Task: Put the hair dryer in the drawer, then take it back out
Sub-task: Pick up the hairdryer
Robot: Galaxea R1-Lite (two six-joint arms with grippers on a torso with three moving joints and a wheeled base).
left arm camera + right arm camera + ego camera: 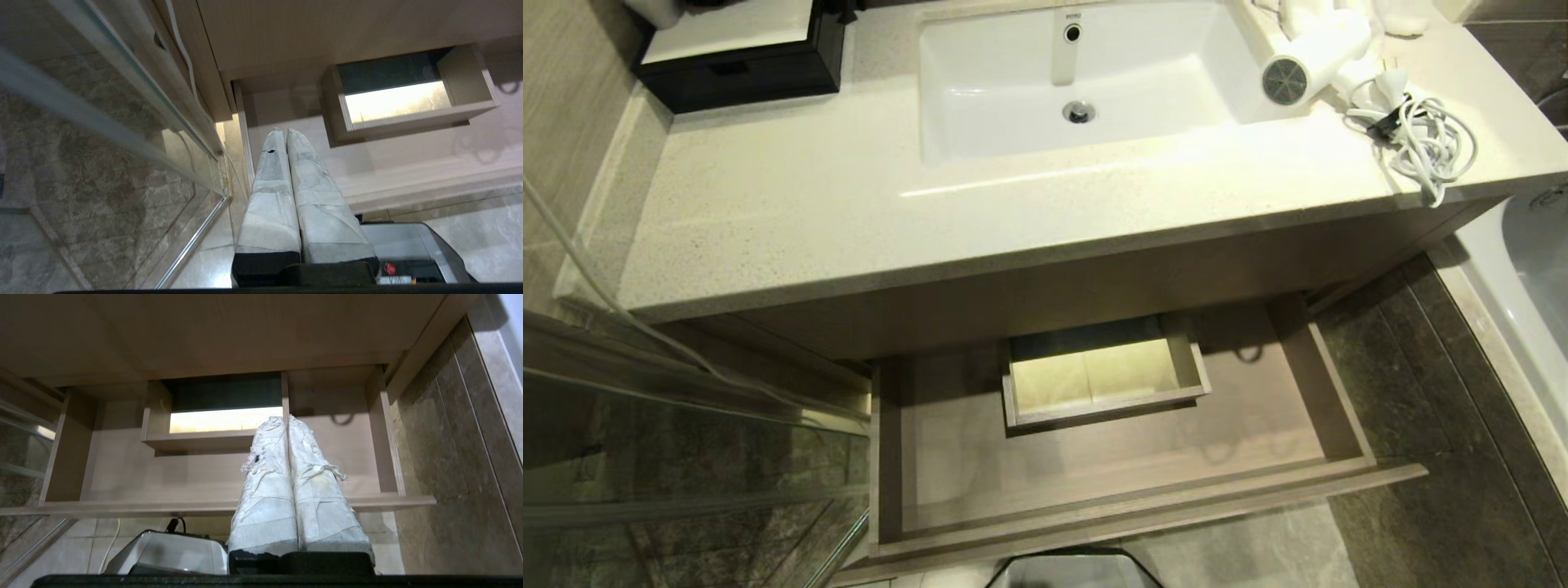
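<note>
One white hair dryer (1311, 57) with grey mesh grille and bundled cord lies on the countertop (809, 204) right of the sink (1062, 82), above one open, empty drawer (1094, 482); left gripper (284, 131) and right gripper (286, 418) both closed, empty.

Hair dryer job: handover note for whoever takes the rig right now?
Left gripper: shut, empty, parked low in front of the drawer.
Right gripper: shut, empty, also parked facing the drawer.
Hair dryer: on the countertop at the right of the sink, grille toward the robot, its cord bundled beside it near the counter's front edge.
Drawer: pulled open, nothing inside that shows; boxed cutout at mid-back.
Done: drawer is open. Whether the dryer has already been in and out cannot be told.
Left: if not, pick up the dryer, place it in the drawer, take it back out.
</note>
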